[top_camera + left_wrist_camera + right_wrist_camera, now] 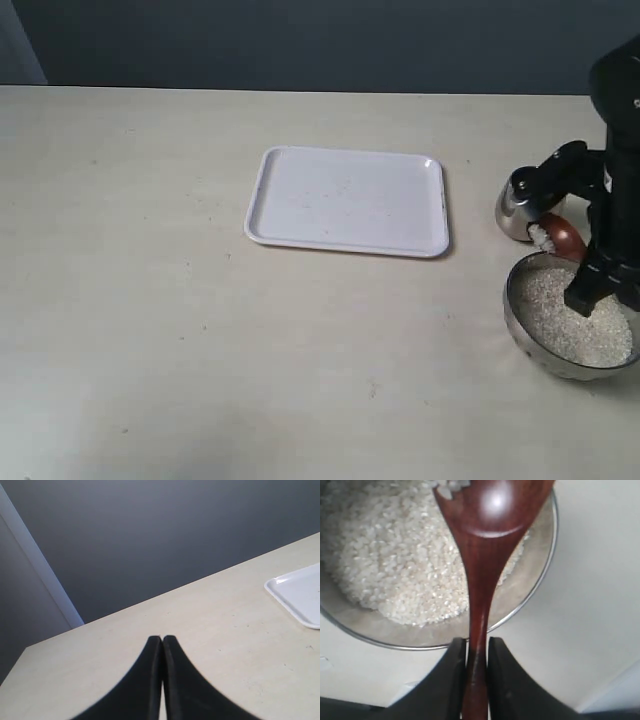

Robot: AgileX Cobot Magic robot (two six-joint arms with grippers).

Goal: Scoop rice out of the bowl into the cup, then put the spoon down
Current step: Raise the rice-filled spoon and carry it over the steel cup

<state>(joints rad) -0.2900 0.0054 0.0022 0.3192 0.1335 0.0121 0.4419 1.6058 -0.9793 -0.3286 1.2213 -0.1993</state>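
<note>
Spoon (481, 595) (few grains aboard) hangs over bowl (520, 318) of rice (395, 565), near cup (514, 205).

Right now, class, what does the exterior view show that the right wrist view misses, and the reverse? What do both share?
Only the exterior view shows the white tray and the cup near the bowl. Only the right wrist view shows the jaws shut on the handle of the spoon. Both show the bowl, the rice in it and the spoon's head carrying a few grains.
</note>
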